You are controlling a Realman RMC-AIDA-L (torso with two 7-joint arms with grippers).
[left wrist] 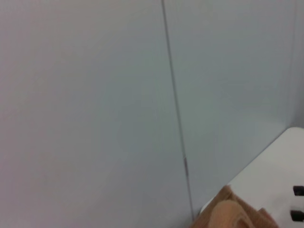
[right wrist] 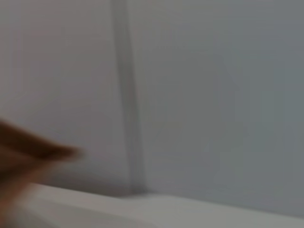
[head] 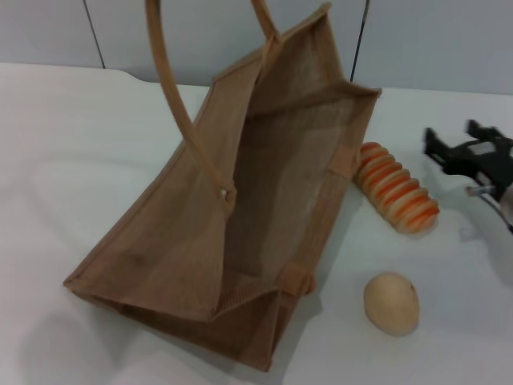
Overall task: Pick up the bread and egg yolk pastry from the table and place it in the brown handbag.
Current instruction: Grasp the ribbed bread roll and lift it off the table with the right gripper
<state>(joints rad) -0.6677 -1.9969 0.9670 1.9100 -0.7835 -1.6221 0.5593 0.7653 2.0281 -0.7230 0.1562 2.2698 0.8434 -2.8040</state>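
Jute-brown and standing open, the brown handbag [head: 240, 216] fills the near left of the white table [head: 72, 160], its mouth gaping upward and its two strap handles arching out past the top of the head view. Nearest on the right, the egg yolk pastry [head: 391, 302] sits alone on the tabletop, just off the bag's near corner and not touching it. Farther back, the bread [head: 396, 197] lies flat with one end close against the bag's right wall. Beyond it at the right edge, the right gripper [head: 461, 144] hovers near the bread, black fingers apart, holding nothing. In the left wrist view, a corner of the bag shows against a grey wall panel [left wrist: 95, 95].
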